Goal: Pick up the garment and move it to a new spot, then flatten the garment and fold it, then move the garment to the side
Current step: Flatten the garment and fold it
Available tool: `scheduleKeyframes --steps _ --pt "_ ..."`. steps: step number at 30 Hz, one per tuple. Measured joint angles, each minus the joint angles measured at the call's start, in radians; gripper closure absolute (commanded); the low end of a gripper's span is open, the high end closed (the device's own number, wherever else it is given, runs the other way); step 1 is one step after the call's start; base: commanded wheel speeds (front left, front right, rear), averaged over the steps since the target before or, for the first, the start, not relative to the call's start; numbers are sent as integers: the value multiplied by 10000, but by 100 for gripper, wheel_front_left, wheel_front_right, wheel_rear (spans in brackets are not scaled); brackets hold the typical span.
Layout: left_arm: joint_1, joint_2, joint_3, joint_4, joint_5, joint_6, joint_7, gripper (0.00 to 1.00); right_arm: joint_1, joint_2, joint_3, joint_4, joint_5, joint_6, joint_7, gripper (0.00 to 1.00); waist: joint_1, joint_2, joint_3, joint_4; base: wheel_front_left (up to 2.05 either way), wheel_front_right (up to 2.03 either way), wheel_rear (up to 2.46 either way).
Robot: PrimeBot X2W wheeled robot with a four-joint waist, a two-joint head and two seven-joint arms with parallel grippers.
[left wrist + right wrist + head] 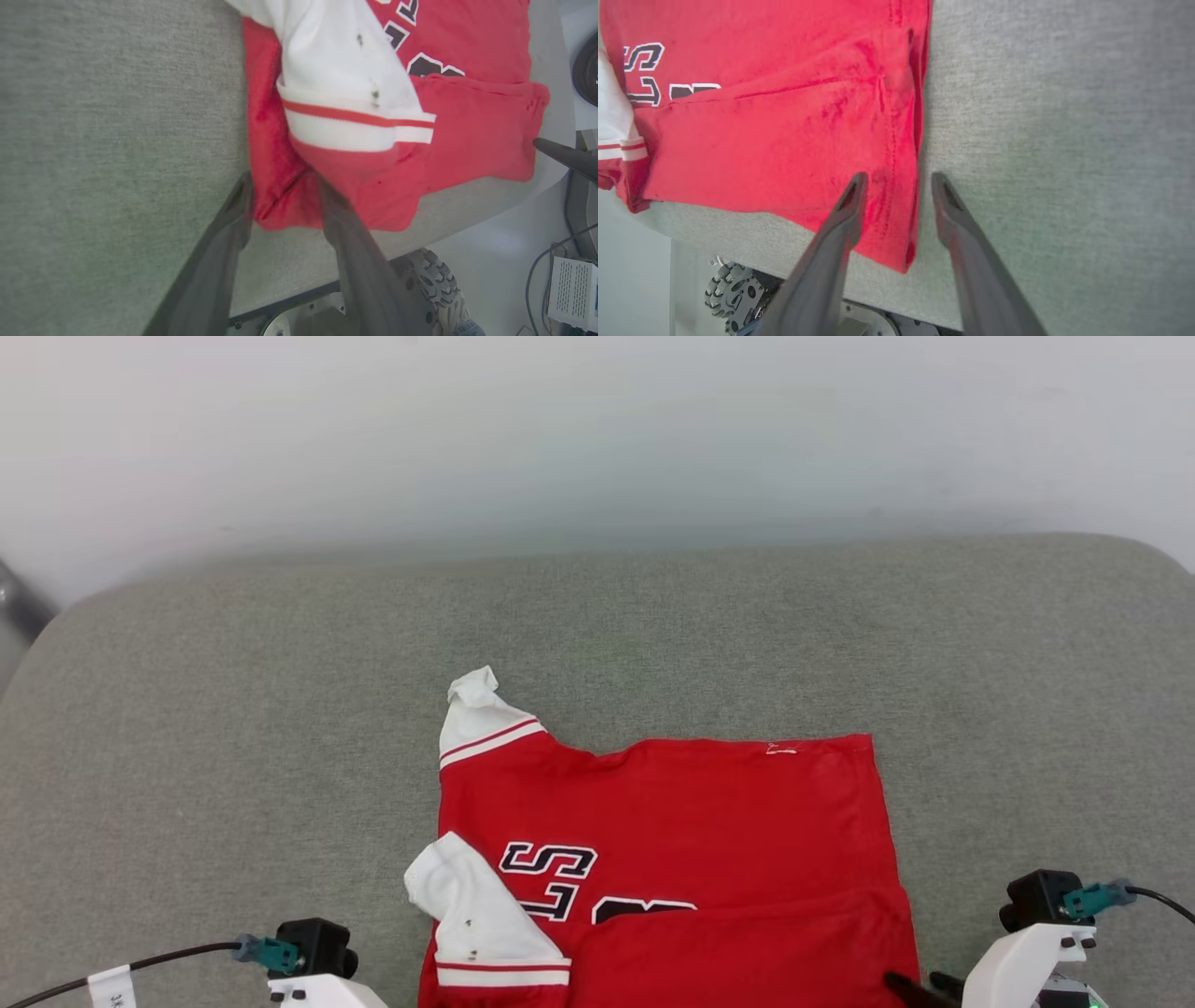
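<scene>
Left gripper point(284, 183) and right gripper point(899, 179) sit half open astride the garment's point(700, 821) near corners, holding nothing; I am still opening both.

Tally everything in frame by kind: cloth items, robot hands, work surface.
Cloth items: 1, the red garment
Robot hands: 2, the left hand and the right hand
Work surfaces: 1, the grey padded surface
Total: 4
</scene>
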Motion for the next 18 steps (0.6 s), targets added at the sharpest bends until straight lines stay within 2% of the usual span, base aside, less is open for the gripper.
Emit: scheduleKeyframes --steps 4,10,15,18 --pt "23 81 111 48 205 178 -257 0 174 -29 111 -345 -445 0 -1152 0 0 0 -179 -66 0 0 0" --pt "-152 589 487 -382 817 533 -717 0 315 105 -251 -1145 -1308 0 -2949 0 0 0 -420 -255 0 0 0" --pt "-918 817 757 -744 1358 961 -945 0 305 420 -577 -1937 -2040 0 -4140 0 0 0 -397 -505 0 0 0" --pt "-1755 880 955 -755 1630 995 -1135 0 110 612 -698 -2385 -2445 0 -4773 0 0 0 -157 -628 0 0 0"
